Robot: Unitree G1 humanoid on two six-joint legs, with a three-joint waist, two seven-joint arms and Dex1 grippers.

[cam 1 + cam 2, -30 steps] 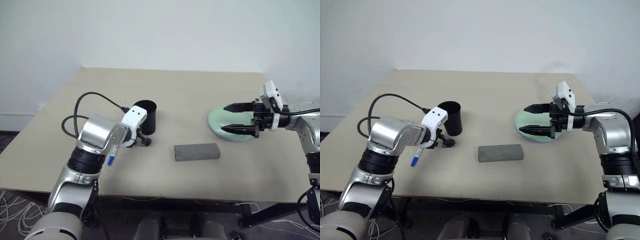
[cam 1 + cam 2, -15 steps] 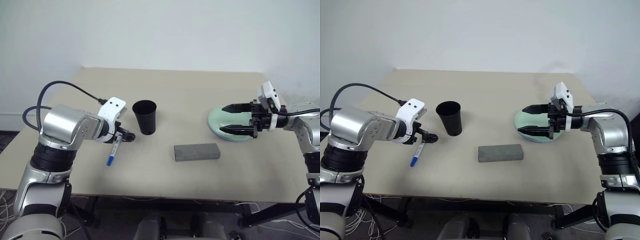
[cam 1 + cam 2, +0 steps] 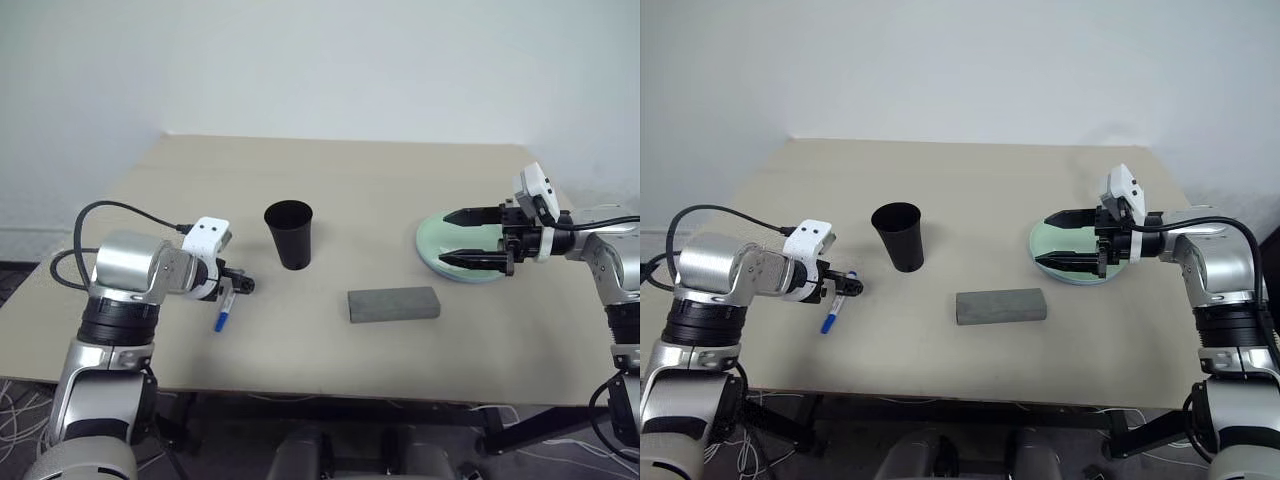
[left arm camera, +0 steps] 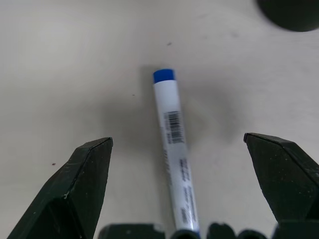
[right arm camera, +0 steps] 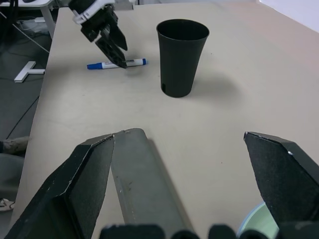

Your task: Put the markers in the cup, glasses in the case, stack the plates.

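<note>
Beige counter (image 3: pixel 330 200) against a plain white wall, seen from above by a two-armed robot.

Nearest the robot, a closed grey case (image 3: pixel 394 304) lies flat at the middle of the counter, long side running left to right. No glasses can be seen.

At the near left, a white marker with blue ends (image 3: pixel 225 308) lies flat on the counter. The left gripper (image 3: pixel 240 284) hangs directly over it, pointing steeply down, fingers spread wide and holding nothing. In the left wrist view the marker (image 4: pixel 174 149) runs lengthwise up the middle of the gap between the two fingers (image 4: pixel 75 194), so its long axis lies across the closing line, and the fingers would likely meet on its barrel. The left arm is plainly the nearer one to it.

Just beyond the marker, toward the middle, the black cup (image 3: pixel 290 234) stands upright and open-topped, a short way right of the left gripper.

On the right side, a pale green plate (image 3: pixel 436 240) sits on what seems a light blue plate beneath it. The right gripper (image 3: pixel 470 237) hovers over the plate, pointing toward the left, fingers wide apart and empty.
</note>
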